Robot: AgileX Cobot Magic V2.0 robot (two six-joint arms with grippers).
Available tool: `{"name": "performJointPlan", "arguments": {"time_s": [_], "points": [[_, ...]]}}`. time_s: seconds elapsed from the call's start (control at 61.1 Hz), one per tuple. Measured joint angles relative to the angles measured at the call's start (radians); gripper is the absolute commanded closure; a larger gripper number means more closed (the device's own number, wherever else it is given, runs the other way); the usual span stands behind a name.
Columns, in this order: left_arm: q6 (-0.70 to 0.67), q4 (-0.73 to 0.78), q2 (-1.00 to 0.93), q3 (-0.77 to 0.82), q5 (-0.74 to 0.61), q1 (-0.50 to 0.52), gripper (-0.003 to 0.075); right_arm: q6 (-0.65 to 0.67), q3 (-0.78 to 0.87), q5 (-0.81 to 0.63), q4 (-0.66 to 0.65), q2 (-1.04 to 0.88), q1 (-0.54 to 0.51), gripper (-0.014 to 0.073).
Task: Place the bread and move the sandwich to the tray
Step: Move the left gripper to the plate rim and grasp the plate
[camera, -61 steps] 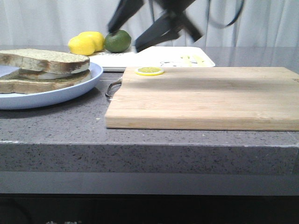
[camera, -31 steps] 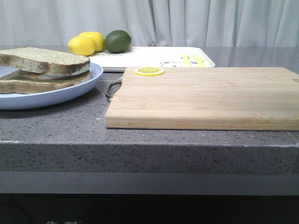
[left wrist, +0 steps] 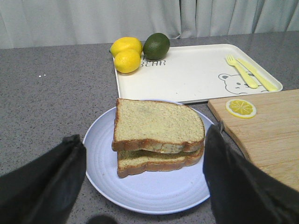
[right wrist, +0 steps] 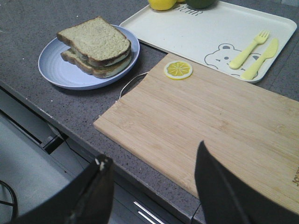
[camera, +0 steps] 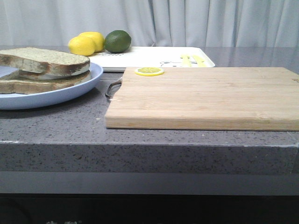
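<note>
Bread (left wrist: 159, 125) already tops my sandwich (left wrist: 159, 142) (plate-bound); both tools, left (left wrist: 140, 182) and right (right wrist: 152, 186), gape empty, tray (left wrist: 196, 74) move remaining.

1. Kitchen-style setup: grey speckled stone bench (camera: 56, 126) with a wooden cutting board (camera: 205, 95) on it.
2. Food props: sandwich (left wrist: 159, 135) on plate (left wrist: 140, 186), lemons (left wrist: 126, 53), avocado (left wrist: 156, 45), tray (left wrist: 191, 72) with plastic cutlery (left wrist: 250, 72).
3. Grey curtain (camera: 196, 21) backdrop behind.
</note>
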Motion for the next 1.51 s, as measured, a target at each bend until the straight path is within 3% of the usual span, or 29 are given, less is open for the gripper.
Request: {"name": "performJointPlan", "arguments": {"time_s": [0.246, 0.458, 0.557, 0.769, 1.179, 1.506], "points": [[-0.039, 0.064, 0.155, -0.118, 0.177, 0.06, 0.0209, 0.0, 0.002, 0.005, 0.0, -0.02, 0.0, 0.018], [-0.045, 0.08, 0.424, -0.308, 0.37, 0.224, 0.0209, 0.0, 0.008, 0.008, 0.0, -0.02, 0.0, 0.018], [-0.037, 0.01, 0.551, -0.385, 0.444, 0.307, 0.0209, 0.0, 0.006, 0.01, 0.0, -0.02, 0.0, 0.018], [0.132, -0.241, 0.811, -0.504, 0.534, 0.43, 0.0209, 0.0, 0.008, 0.01, 0.0, -0.02, 0.0, 0.018], [0.225, -0.426, 1.075, -0.585, 0.525, 0.457, 0.0213, 0.002, 0.008, 0.011, 0.0, -0.02, 0.0, 0.018], [0.23, -0.447, 1.141, -0.589, 0.507, 0.457, 0.0442, 0.002, 0.008, 0.011, 0.0, -0.02, 0.0, 0.018]]}}
